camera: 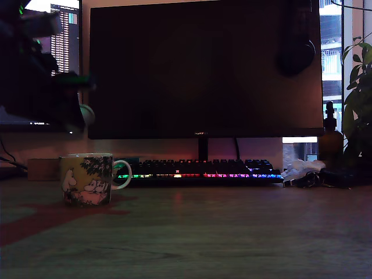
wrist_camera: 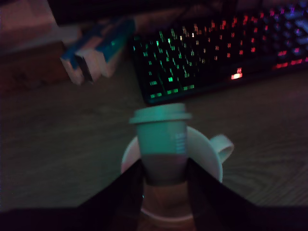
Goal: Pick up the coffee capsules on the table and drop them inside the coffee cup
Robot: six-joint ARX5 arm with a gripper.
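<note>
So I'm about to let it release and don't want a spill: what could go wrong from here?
1. The pincer grips the coffee capsule by its narrow end over the coffee cup; the wide rim points toward the mug's far edge, so it might clip it and bounce out.
2. A miss could roll toward the keyboard close behind.
3. Dim lighting makes alignment hard to judge; the exterior view barely shows the arm.
</note>
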